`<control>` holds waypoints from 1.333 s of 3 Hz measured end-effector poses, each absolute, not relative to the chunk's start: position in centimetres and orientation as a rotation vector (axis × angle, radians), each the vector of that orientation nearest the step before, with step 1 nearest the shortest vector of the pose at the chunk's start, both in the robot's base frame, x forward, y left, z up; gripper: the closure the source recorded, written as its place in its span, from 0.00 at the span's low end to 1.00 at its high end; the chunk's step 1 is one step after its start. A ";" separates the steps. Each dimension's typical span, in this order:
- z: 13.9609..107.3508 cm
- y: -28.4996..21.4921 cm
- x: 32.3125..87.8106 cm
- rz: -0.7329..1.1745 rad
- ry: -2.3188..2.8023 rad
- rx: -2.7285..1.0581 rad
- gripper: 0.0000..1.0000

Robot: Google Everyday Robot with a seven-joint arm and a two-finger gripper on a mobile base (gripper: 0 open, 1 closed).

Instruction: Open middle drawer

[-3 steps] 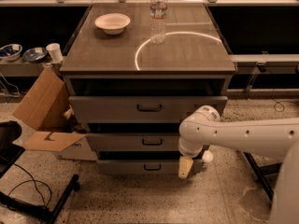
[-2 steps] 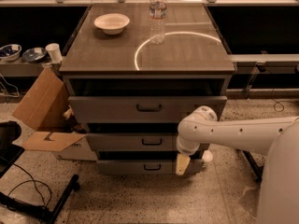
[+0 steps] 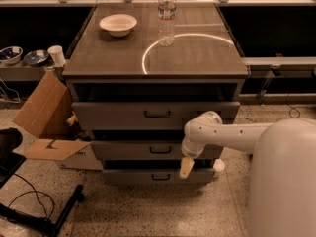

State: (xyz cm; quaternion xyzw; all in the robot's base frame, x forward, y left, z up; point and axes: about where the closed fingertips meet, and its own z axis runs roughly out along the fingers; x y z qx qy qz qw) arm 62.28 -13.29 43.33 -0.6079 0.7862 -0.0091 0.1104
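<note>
The grey cabinet has three drawers stacked one above the other. The middle drawer (image 3: 128,151) has a low flat front and a small black centre pull handle (image 3: 160,149), with a dark gap above the front. My gripper (image 3: 186,168) hangs down from the white arm (image 3: 222,132), in front of the right part of the middle drawer and just below its front. Its tan tip lies to the right of the handle and lower, apart from it. The gripper holds nothing that I can see.
The top drawer (image 3: 113,115) and bottom drawer (image 3: 133,177) have black handles. A white bowl (image 3: 118,23) and a water bottle (image 3: 167,15) stand on the cabinet top. An open cardboard box (image 3: 47,117) lies left of the cabinet. A black stand (image 3: 29,216) is on the floor at front left.
My gripper has moved a little left and down, closer to the middle drawer's handle. The drawers have not moved.
</note>
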 end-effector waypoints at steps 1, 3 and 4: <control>41.4 -12.6 64.1 0.036 2.329 -1.762 0.25; 41.6 -13.0 63.2 0.065 2.363 -1.756 0.72; 42.5 -13.0 63.2 0.065 2.363 -1.755 0.95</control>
